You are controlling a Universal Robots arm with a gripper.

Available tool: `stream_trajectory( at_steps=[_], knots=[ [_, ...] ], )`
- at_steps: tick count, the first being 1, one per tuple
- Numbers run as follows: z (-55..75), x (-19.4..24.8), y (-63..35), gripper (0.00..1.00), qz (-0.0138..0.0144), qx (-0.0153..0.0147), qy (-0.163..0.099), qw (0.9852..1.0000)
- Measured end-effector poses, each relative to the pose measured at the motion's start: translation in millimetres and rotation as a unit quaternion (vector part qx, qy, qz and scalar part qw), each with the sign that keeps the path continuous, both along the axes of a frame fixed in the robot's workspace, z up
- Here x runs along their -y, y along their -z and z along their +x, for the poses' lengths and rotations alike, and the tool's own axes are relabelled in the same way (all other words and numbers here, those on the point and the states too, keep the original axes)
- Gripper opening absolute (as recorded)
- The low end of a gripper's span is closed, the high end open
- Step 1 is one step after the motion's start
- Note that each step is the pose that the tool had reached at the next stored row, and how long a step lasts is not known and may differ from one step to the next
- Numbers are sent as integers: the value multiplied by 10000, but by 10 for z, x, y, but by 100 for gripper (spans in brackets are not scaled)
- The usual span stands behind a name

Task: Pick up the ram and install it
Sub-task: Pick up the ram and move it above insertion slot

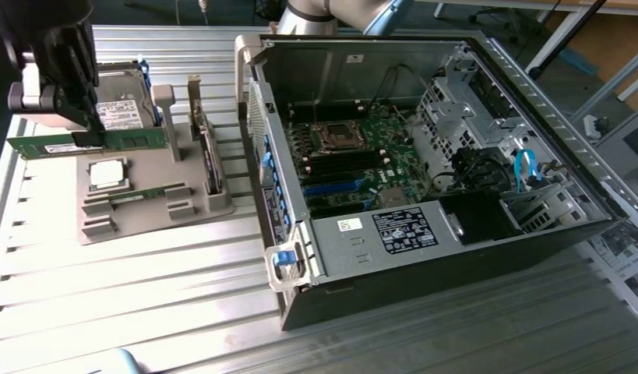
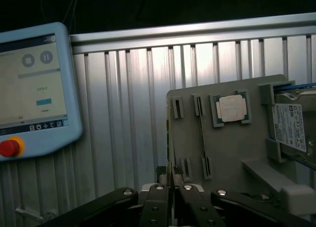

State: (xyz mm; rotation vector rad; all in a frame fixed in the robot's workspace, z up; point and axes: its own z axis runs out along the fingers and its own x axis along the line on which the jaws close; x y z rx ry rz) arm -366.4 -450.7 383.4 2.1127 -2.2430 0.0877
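Right, exterior view first: the gripper (image 1: 90, 140) is up at the exterior view's left with its fingers pinched nearly together on the ram (image 1: 132, 141). The green stick hangs level and edge-up over the grey holder (image 1: 209, 204), clear of the processor chip (image 1: 106, 173) and just in front of the hard drive (image 1: 126, 111). The open computer case (image 1: 526, 257) sits well apart, towards the exterior view's right.

Over to the wrist view: the fingertips meet almost flush, and a sliver of green board peeks out between them, so the grip looks real. A teach pendant (image 2: 29, 89) lies on the ribbed table (image 2: 128, 113) beside the holder.

My read on handling: the stick looks light, stiff and thin, but probably delicate. A hold across its flat faces near mid-length seems best, away from the contact edge.
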Motion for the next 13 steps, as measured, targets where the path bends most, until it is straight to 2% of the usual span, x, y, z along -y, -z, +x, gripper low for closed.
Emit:
stream_trajectory(
  at_steps=[13],
  knots=[
    [0, 1, -68, 14, -4, 0, 18, 10000]
  ],
)
